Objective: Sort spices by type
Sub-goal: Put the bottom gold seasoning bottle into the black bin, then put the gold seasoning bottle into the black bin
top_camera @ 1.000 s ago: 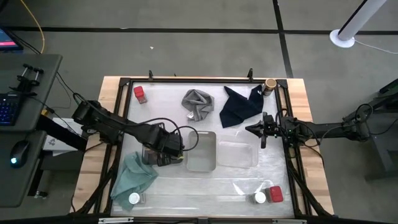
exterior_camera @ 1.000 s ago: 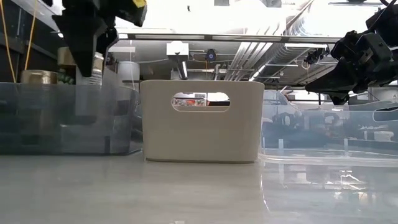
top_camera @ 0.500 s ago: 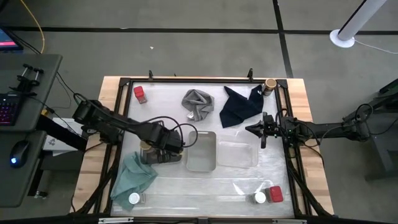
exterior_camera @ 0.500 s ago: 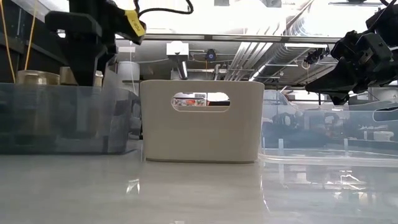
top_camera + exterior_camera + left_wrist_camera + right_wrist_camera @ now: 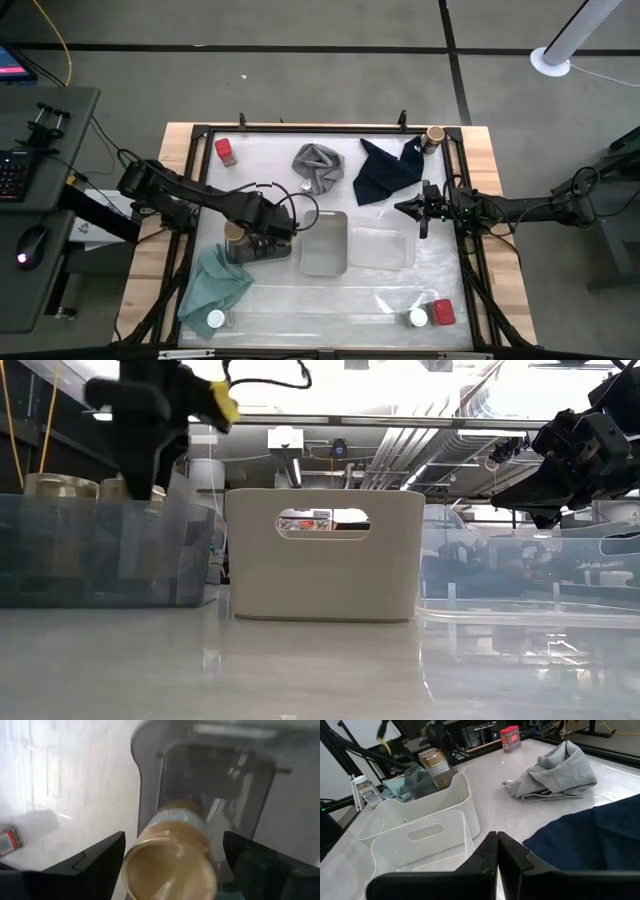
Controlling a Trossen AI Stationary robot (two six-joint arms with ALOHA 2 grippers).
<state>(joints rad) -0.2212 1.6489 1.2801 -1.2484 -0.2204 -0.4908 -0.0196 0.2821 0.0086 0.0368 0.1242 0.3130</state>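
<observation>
My left gripper point(image 5: 262, 232) is open above the grey see-through bin point(image 5: 250, 250). In the left wrist view a tan-topped round jar point(image 5: 170, 855) stands in that bin between my spread fingers, which are clear of it. The low view shows two tan tops in the bin point(image 5: 60, 485) point(image 5: 125, 488). A third tan-topped jar point(image 5: 434, 135) stands at the far right corner. One red jar point(image 5: 225, 150) is far left and the other point(image 5: 444, 312) near right. White-topped jars stand near left point(image 5: 215, 320) and near right point(image 5: 418, 318). My right gripper point(image 5: 420, 210) is shut and waits by the right edge.
A white bin point(image 5: 323, 243) and a clear tray point(image 5: 380, 248) sit mid-table beside the grey bin. A grey cloth point(image 5: 318, 165) and a navy cloth point(image 5: 385, 170) lie toward the far edge. A teal cloth point(image 5: 215, 282) lies near left. A dark frame point(image 5: 300, 128) borders the table.
My left gripper has let go of the tan-topped jar in the grey bin, drifting a little toward the far edge. The jar now stands in the bin beside the other tan-topped one. My right arm has kept still.
</observation>
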